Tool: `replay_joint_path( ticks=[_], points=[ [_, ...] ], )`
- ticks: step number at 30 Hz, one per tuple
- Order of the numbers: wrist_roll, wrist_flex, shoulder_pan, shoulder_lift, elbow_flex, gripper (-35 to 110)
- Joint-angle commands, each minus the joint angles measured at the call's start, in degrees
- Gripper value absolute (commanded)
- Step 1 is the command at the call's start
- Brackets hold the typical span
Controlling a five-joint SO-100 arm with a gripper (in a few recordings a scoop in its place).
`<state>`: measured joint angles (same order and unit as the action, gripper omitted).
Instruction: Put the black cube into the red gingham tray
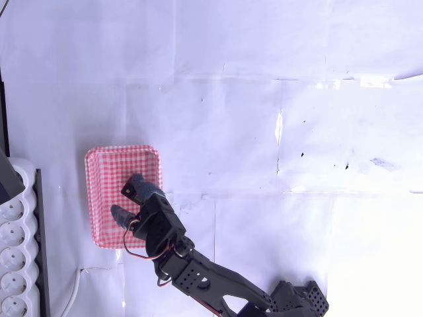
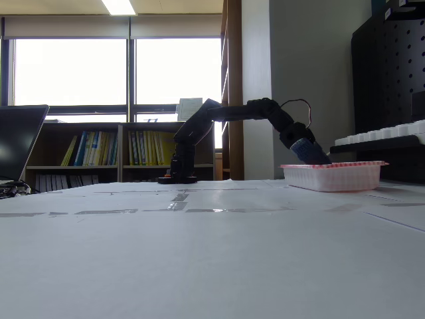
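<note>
In the overhead view the red gingham tray [image 1: 106, 168] lies at the left of the white table. My gripper [image 1: 127, 201] reaches into it from the lower right, open, with its grey-blue fingertips spread wide. The small black cube [image 1: 129, 191] sits inside the tray against the upper finger [image 1: 139, 182], apart from the lower one. From the side, in the fixed view, the tray [image 2: 332, 177] stands at the right and my gripper [image 2: 311, 153] dips down behind its rim, which hides the cube.
A white power strip [image 1: 14, 251] stands left of the tray at the table's edge, with a white cable [image 1: 73, 290] beside it. In the fixed view a black pegboard [image 2: 392, 66] rises behind the tray and a laptop [image 2: 18, 139] sits far left.
</note>
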<state>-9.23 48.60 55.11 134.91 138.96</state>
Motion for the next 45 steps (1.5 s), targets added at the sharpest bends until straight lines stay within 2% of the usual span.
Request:
replay_joint_path(
  ticks=[1, 6, 10, 13, 15, 17, 19, 24, 28, 32, 36, 41, 45],
  points=[
    [-2.2, -0.9, -0.6, -18.5, 1.7, 32],
    [-2.0, -3.9, -2.3, -39.7, -11.6, 32],
    [0.5, -7.4, -6.8, -60.6, -30.7, 31],
    [2.6, -10.7, -12.6, -75.1, -45.7, 25],
    [3.1, -13.4, -17.5, -84.8, -56.6, 16],
    [3.0, -13.7, -22.3, -93.8, -66.3, 0],
    [2.8, -13.4, -27.2, -101.3, -75.5, 0],
    [2.3, -13.3, -38.8, -113.6, -94.3, 0],
    [8.3, -13.2, -46.6, -122.3, -111.7, 0],
    [13.1, -13.4, -52.6, -130.0, -127.4, 0],
    [13.5, -13.0, -55.5, -137.2, -137.2, 0],
    [14.5, 3.7, -54.9, -143.3, -138.1, 0],
    [15.9, 12.4, -53.9, -144.8, -138.1, 0]
  ],
)
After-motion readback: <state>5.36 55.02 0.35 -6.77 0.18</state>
